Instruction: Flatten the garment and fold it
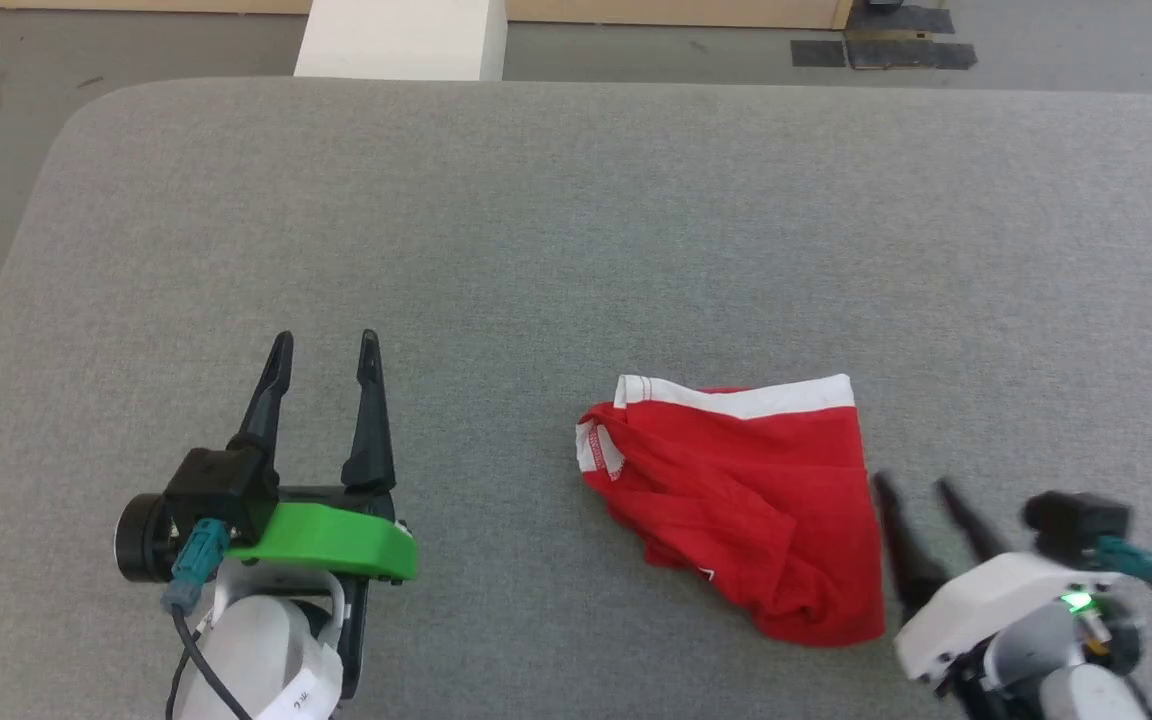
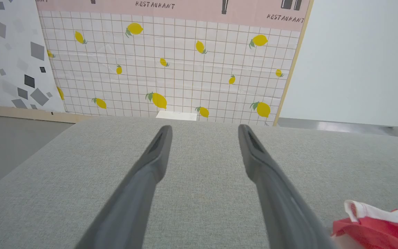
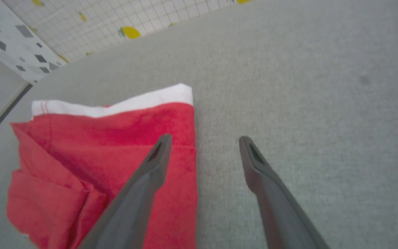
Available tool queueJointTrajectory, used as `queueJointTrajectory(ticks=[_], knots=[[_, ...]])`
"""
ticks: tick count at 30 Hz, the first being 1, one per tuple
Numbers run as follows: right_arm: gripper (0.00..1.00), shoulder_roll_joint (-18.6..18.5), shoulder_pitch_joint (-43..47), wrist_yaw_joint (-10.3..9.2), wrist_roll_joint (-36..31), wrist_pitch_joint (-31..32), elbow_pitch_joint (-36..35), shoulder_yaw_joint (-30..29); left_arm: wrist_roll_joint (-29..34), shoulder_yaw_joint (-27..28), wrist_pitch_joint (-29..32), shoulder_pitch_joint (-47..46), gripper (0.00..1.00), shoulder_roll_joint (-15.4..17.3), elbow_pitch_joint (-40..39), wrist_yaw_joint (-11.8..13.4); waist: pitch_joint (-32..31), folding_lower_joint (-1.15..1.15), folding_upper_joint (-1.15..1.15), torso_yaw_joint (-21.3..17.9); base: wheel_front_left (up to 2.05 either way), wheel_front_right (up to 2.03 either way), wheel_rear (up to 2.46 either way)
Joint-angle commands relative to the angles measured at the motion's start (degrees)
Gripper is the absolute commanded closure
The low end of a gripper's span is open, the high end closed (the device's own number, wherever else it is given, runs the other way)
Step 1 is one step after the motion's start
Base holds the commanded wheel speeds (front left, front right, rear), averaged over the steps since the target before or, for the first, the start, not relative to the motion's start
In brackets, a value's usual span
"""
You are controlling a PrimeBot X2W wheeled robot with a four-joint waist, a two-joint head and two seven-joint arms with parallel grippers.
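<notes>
The right gripper (image 1: 911,485) is standing wide open, gripping nothing, with the garment (image 1: 746,500) lying just beside it at 10 o'clock. The left gripper (image 1: 326,340) is likewise standing wide open and empty, well apart at the garment's 9 o'clock. The garment is resting rumpled on the gray table (image 1: 576,200), its white band facing 12 o'clock.

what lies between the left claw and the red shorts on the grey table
Nothing: in the head view only bare grey fabric tabletop separates the open left claw from the crumpled bright red fabric shorts.
</notes>
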Motion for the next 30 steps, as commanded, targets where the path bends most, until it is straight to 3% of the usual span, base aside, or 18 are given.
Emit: queueJointTrajectory(ticks=[1, 8, 10, 11, 13, 16, 20, 21, 24, 30], knots=[[0.0, 0.1, 0.0, 0.2, 1.8, 1.8, 1.1, 0.9, 0.0, 0.0, -0.2, 0.4, 0.0, -0.2, -0.1, 0.1, 0.4, 0.0, 0.0, 0.4, 0.0, 0.0, 0.0], [0.0, 0.1, -2.6, 0.2, 10.9, 9.9, 6.0, 3.6, -0.1, -0.4, -0.2, 0.3, 0.0, -0.2, 0.1, 0.2, 0.9, 0.0, 0.0, 1.5, 0.0, 0.0, 0.0], [0.41, 0.1, -3.3, 0.2, 12.9, 11.9, 7.0, 4.5, -0.2, -0.5, -0.2, 0.3, 0.0, -0.2, 0.3, 0.2, 0.8, 0.0, 0.0, 1.8, 0.0, 0.0, 0.0], [0.71, 0.1, -3.6, 0.2, 13.0, 12.6, 7.4, 4.8, -0.3, -0.5, -0.2, 0.3, 0.0, -0.2, 0.4, 0.1, 0.8, 0.0, 0.0, 1.9, 0.0, 0.0, 0.0], [1.0, 0.1, -4.2, 0.2, 12.0, 13.4, 7.9, 5.0, -0.4, -0.7, -0.2, 0.3, 0.0, -0.2, 0.5, 0.2, 0.5, 0.0, 0.0, 2.1, 0.0, 0.0, 0.0], [1.0, 0.1, -5.0, 0.2, 9.2, 14.2, 7.5, 5.1, -0.5, -0.6, -0.2, 0.4, 0.0, -0.2, 0.8, 0.1, 0.1, 0.0, 0.0, 2.2, 0.0, 0.0, 0.0], [1.0, 0.0, -6.9, 0.2, 0.7, 15.0, 3.8, 6.1, -0.6, -1.0, -0.2, 1.3, 0.0, -0.2, 0.1, 1.1, -0.4, 0.0, 0.0, 1.2, 0.0, 0.0, 0.0], [1.0, -0.7, -8.5, 0.2, -4.2, 16.1, 0.9, 7.7, -0.6, -1.0, -0.2, 1.6, 0.0, -0.2, -0.1, 1.2, -0.5, 0.0, 0.0, 0.3, 0.0, 0.0, 0.0], [1.0, -3.4, -11.4, 0.2, -9.8, 18.1, -3.0, 11.3, -0.6, -0.6, -0.2, 1.6, 0.0, -0.2, -0.2, 1.0, -0.3, 0.0, 0.0, -1.5, 0.0, 0.0, 0.0], [1.0, -10.0, -17.4, 0.2, -14.8, 20.6, -6.1, 18.3, 0.1, 0.7, -0.2, 0.6, 0.0, -0.2, -0.7, 0.4, 1.3, 0.0, 0.0, -6.9, 0.0, 0.0, 0.0]])
